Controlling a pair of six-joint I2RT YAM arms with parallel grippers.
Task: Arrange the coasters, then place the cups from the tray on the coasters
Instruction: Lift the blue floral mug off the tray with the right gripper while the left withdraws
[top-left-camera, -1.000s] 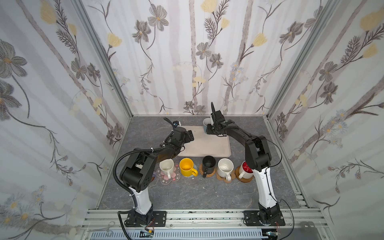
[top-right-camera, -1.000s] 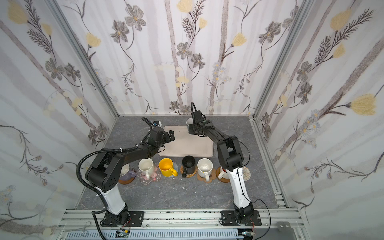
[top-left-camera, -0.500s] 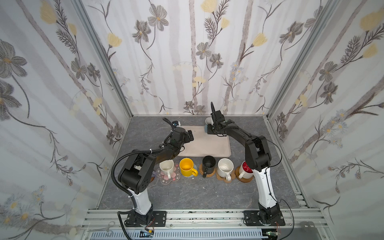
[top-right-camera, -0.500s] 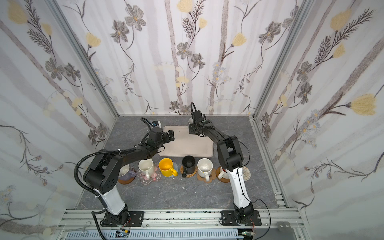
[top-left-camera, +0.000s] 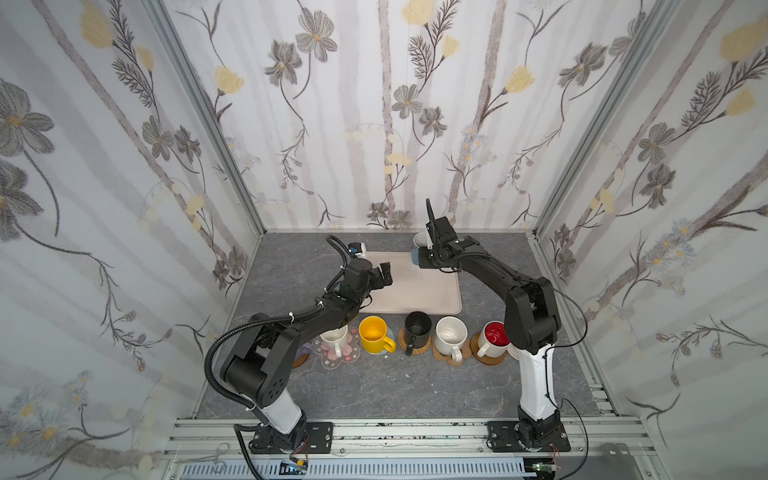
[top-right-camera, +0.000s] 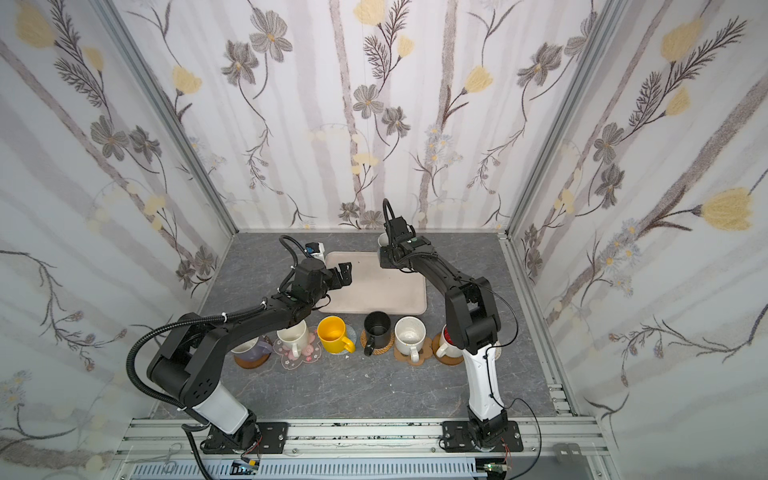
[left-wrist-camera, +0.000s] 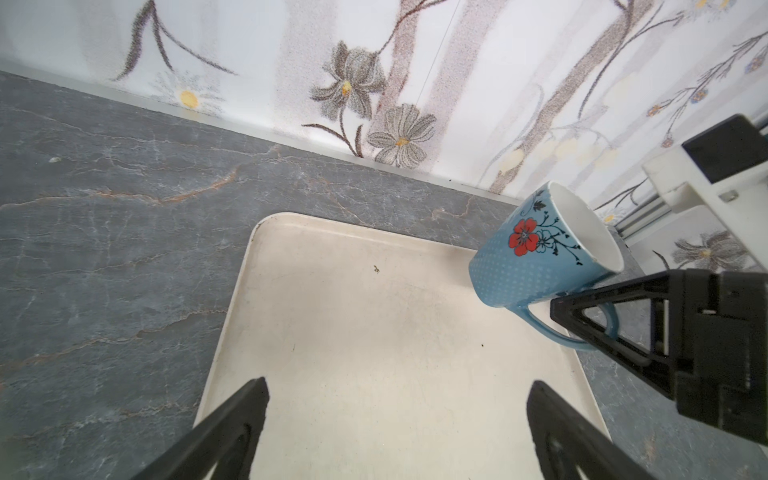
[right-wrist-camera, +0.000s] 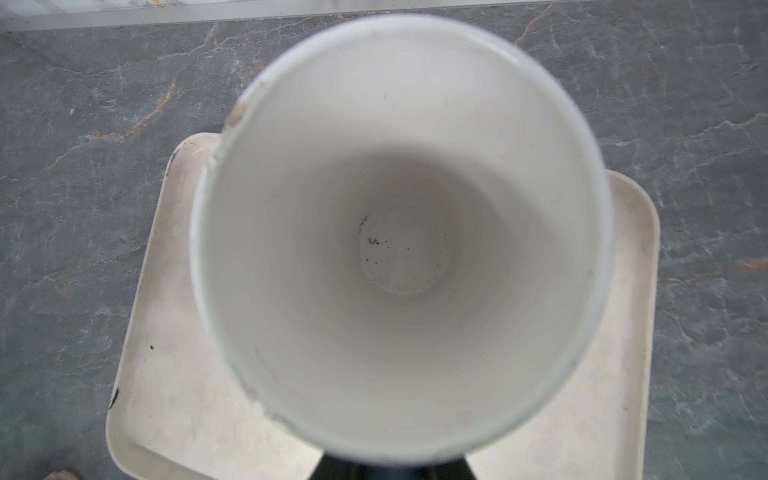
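My right gripper (top-left-camera: 420, 261) is shut on the handle of the blue-and-white flowered cup (left-wrist-camera: 540, 253) at the far right corner of the cream tray (top-left-camera: 415, 291). That cup's white inside (right-wrist-camera: 403, 249) fills the right wrist view. My left gripper (top-left-camera: 384, 275) hangs open over the tray's left part (left-wrist-camera: 374, 332), holding nothing. In front of the tray stand a lavender cup (top-right-camera: 249, 348) on a wooden disc, a white cup (top-left-camera: 334, 337) on the pink blossom, and a yellow cup (top-left-camera: 374, 332). Further along are a black cup (top-left-camera: 417, 326) on rattan, a cream cup (top-left-camera: 450, 332) on the paw and a red-inside cup (top-left-camera: 494, 336).
A white woven coaster (top-right-camera: 497, 353) lies bare at the right end of the row, half hidden behind the right arm's base. The back wall runs close behind the tray. The left arm reaches over the left end of the cup row.
The right gripper's jaws have closed on the blue-and-white cup's handle. Both arms have risen a little and shifted slightly.
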